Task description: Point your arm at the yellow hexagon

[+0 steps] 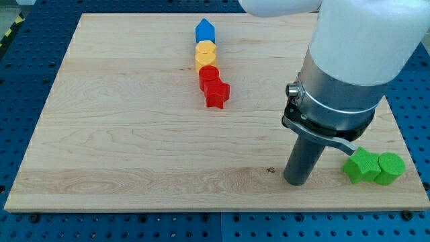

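No pincer on me, so nothing to call spread or pressed together; just a dark rod, and my tip [296,181] sits on the board [121,134] near the view's bottom right, touching no block; target is the yellow hexagon [205,50], well apart from me toward the view's top, second in a tight column: blue block [205,31] w/ a pointed top above it, another yellow block [205,62] just under it (hard to tell where one yellow ends & the other starts), then a red round block [209,75] and a red star [217,93]; to do this well I reckon I should travel up & to the view's left across open wood, approach from the column's right side, and stop just beside the hexagon w/o nudging it or its neighbours, since they're touching & one bump would prob. shift the lot; two green blocks [373,167] lie just to my right, so don't sweep that way; arm pose: wide white & grey body hangs over the board's right part, rod approx. upright.
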Tool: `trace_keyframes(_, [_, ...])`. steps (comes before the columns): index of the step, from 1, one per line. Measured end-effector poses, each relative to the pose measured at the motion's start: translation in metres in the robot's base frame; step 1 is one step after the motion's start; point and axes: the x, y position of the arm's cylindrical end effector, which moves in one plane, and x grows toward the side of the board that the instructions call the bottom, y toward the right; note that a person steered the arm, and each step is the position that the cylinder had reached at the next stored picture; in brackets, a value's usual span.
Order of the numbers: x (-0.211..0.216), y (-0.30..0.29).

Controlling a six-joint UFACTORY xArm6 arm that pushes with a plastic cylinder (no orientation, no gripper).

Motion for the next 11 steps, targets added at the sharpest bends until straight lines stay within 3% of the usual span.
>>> trace_keyframes(6, [-0.069, -0.114])
trace_keyframes(9, [-0.155, -0.048])
trace_keyframes(11, [-0.228, -0.047])
